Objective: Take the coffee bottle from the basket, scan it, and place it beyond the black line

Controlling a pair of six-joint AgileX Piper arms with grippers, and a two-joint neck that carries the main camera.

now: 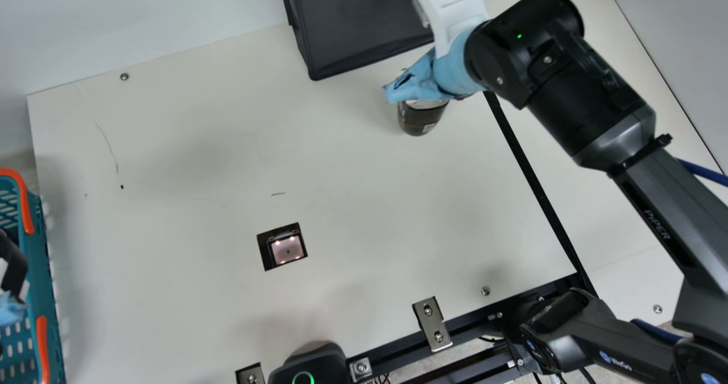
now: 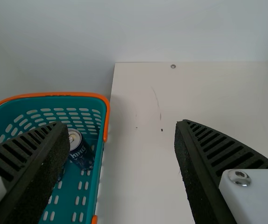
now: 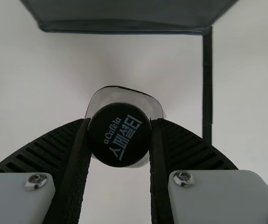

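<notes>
Out of the basket (image 1: 42,259) but perhaps unscanned, which I can't tell from here, the bottle (image 1: 421,122) is at the main view's upper right, cap (image 3: 120,135) clamped between the right gripper (image 3: 119,123)'s fingers, leaving the black line (image 1: 529,170) to cross and a release, while the left gripper (image 2: 122,125)'s fingers are apart.
</notes>
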